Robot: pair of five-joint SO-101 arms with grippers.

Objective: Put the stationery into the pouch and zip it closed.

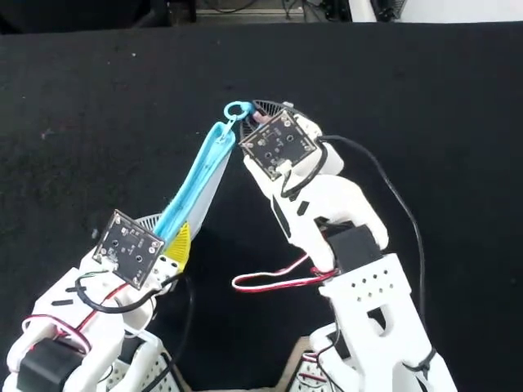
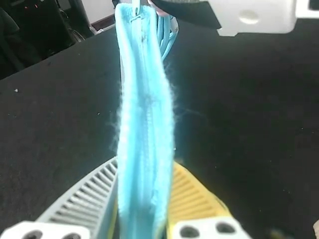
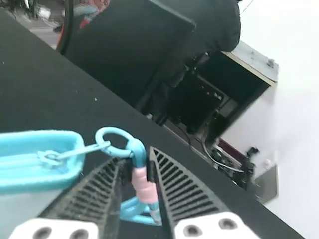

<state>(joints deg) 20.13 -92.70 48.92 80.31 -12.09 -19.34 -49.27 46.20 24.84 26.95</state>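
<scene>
Above the black table (image 1: 82,98), the left gripper (image 1: 173,233) clamps the blue pouch (image 1: 196,175) at lower left. The right gripper (image 3: 134,174) pinches its zipper-pull loop (image 3: 115,139) at upper centre. The zip looks closed, so the next move is probably to let go.

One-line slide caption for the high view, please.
Two arms hold the blue pouch between them: left gripper clamped on one end, right gripper gripping the zipper-pull loop at the other.

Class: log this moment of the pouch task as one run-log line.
pouch: stretched between arms, zip looks closed | left gripper: shut on pouch | right gripper: shut on pull cord
</scene>
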